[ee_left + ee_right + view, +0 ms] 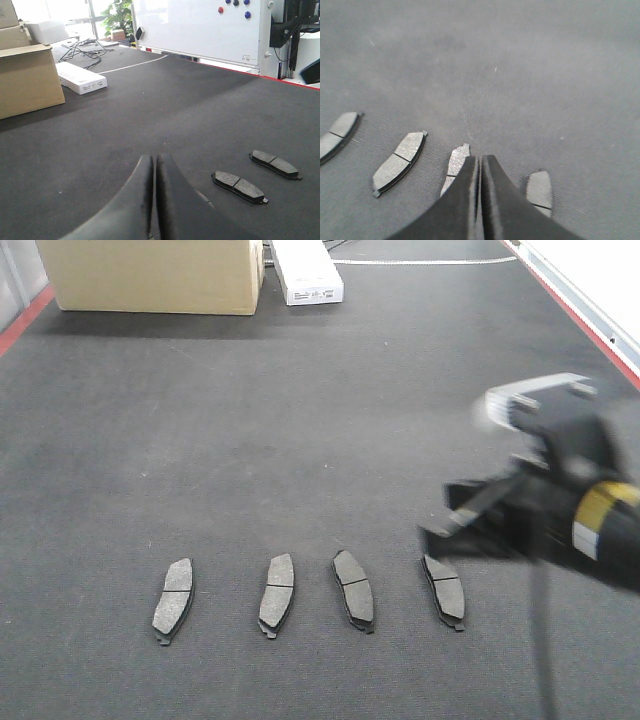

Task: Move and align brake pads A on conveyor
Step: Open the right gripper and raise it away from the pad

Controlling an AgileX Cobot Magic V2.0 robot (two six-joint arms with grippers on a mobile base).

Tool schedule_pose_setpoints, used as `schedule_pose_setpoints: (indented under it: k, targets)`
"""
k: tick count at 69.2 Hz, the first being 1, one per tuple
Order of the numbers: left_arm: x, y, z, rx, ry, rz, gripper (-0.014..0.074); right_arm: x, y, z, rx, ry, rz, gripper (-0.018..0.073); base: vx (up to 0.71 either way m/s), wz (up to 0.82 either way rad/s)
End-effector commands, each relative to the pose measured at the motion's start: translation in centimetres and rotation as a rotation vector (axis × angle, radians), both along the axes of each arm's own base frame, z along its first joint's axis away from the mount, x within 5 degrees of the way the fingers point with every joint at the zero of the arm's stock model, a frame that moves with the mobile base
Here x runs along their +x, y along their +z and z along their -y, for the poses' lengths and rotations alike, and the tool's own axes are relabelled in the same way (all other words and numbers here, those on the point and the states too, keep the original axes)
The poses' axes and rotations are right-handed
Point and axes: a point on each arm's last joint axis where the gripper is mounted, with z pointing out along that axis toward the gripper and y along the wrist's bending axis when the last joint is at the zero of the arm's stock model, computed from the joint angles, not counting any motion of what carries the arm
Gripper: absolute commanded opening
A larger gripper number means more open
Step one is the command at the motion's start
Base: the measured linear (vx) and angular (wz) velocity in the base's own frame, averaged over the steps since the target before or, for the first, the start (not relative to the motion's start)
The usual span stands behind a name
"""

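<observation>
Four brake pads A [174,600] [277,594] [354,589] [445,591], one near row on conveyor [300,440], apart. Far belt open; cardboard box [150,275] at far edge. Right gripper [480,162] pressed together above row; left gripper [154,162] pressed together.

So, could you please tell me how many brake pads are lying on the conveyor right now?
4, in a row on the conveyor: far-left pad, second pad, third pad, and right-end pad beside the right gripper. None seems hidden.

Four grey grooved brake pads A [272,595] flat in near row, apart, on dark conveyor [300,420].
</observation>
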Motion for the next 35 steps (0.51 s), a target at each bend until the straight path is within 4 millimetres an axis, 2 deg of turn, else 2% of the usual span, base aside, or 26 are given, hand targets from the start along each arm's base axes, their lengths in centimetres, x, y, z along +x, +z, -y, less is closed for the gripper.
schedule_pose_setpoints:
  k: [1, 11, 19, 35]
  targets:
    - [0.0, 1.3, 0.1, -0.044, -0.010, 0.068, -0.0003, -2.4, 1.8, 1.4, 0.044, 0.033, 0.170, -0.0010, 0.00, 0.00]
    - [0.0, 1.3, 0.1, -0.044, -0.010, 0.068, -0.0003, -6.3, 1.2, 3.7, 0.022, 0.070, 0.303, -0.0010, 0.00, 0.00]
    - [0.0, 1.3, 0.1, -0.044, -0.010, 0.068, -0.0003, -9.5, 0.5, 5.4, 0.076, 0.072, 0.404, -0.0010, 0.00, 0.00]
    - [0.0, 1.3, 0.1, -0.044, -0.010, 0.068, -0.0003, -12.9, 0.3, 7.5, 0.144, 0.058, 0.531, -0.0010, 0.00, 0.00]
